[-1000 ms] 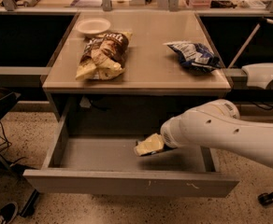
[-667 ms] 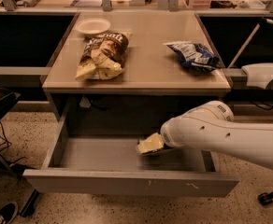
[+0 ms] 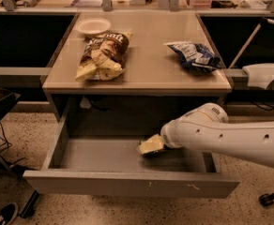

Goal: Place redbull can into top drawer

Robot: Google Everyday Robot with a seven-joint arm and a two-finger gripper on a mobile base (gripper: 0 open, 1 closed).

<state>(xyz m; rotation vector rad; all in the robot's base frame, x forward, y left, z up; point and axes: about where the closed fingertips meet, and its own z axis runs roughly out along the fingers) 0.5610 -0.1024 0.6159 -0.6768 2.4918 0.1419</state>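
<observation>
**Arm reaching low into the open drawer**

The white arm [image 3: 221,135] comes in from the right, stretched nearly level, and crosses the right wall of the top drawer [image 3: 127,184], which stands pulled out under the table [image 3: 156,69]. The end effector [image 3: 151,145] is inside the drawer, low over its floor, pointing left. Whether it is spread or closed I cannot tell, and the redbull can I cannot make out. On the table lie a brown chip bag [image 3: 102,55], a blue chip bag [image 3: 193,56] and a white bowl [image 3: 93,26].

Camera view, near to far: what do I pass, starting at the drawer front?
Front panel of the open drawer → gripper, down inside the drawer → brown chip bag on the table → white bowl near the table's back edge.
</observation>
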